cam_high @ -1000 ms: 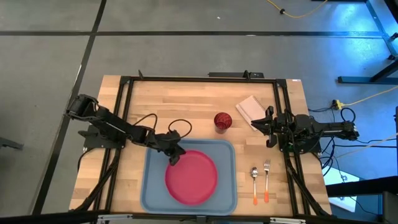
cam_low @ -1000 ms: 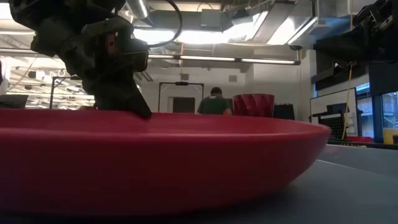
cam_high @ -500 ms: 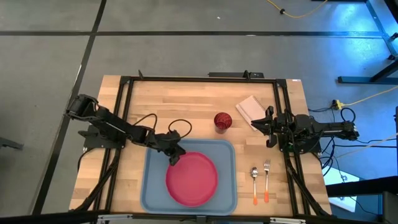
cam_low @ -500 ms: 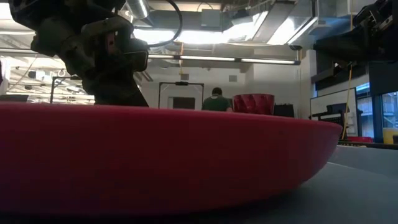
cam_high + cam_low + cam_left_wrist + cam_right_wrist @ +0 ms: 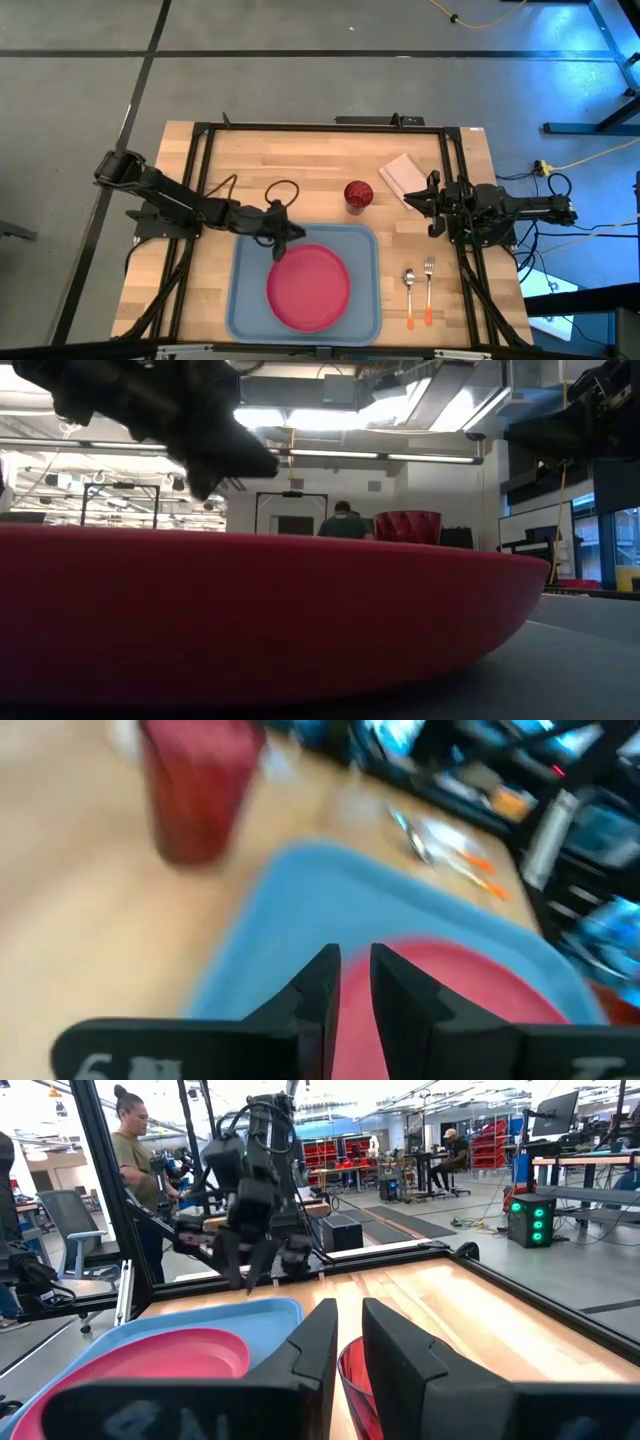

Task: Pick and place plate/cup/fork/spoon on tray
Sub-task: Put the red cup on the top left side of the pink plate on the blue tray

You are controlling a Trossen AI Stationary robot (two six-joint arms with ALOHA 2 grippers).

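Observation:
The pink-red plate (image 5: 308, 287) lies flat in the light blue tray (image 5: 245, 300) and fills the low view (image 5: 250, 610). My left gripper (image 5: 288, 238) hovers slightly open and empty over the tray's far rim, just past the plate's far left rim (image 5: 355, 970). The maroon cup (image 5: 358, 194) stands on the table beyond the tray. The spoon (image 5: 408, 290) and the fork (image 5: 429, 285) lie side by side to the right of the tray, their orange handles toward the near edge. My right gripper (image 5: 425, 204) waits slightly open at the table's right, beside the cup (image 5: 355, 1370).
A white folded napkin (image 5: 402, 175) lies at the far right, next to my right gripper. A black frame (image 5: 300, 127) runs around the wooden table. People stand in the room beyond (image 5: 135, 1170). Bare wood lies left of and beyond the tray.
My left gripper has left the plate's far left rim, gone up and a little toward the table's far edge, and hangs clear of the plate. The plate has settled flat in the tray. My right arm has kept still.

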